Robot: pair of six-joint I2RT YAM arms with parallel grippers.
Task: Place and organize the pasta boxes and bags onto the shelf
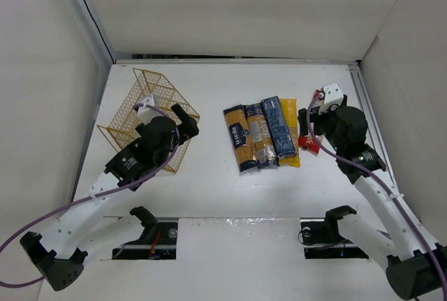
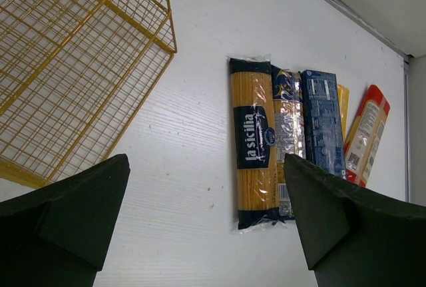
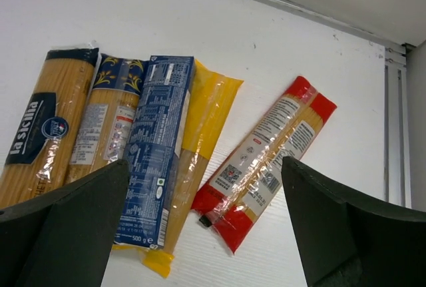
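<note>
Five pasta packs lie side by side on the white table. From left to right they are a yellow pack with a dark "la sicilia" label (image 1: 237,138), a second yellow pack with a dark label (image 1: 260,135), a dark blue box (image 1: 278,126), a plain yellow bag (image 1: 292,137) and a red-and-clear bag (image 3: 266,160). In the top view the red bag (image 1: 310,143) is mostly hidden under my right gripper (image 1: 307,130). That gripper is open and empty above it (image 3: 206,234). My left gripper (image 1: 187,125) is open and empty beside the golden wire-mesh shelf (image 1: 150,109), above bare table (image 2: 206,234). The shelf (image 2: 73,67) holds nothing.
White walls enclose the table on the left, back and right. A metal rail (image 3: 393,120) runs along the right edge near the red bag. Bare table lies between the shelf and the packs (image 1: 209,126).
</note>
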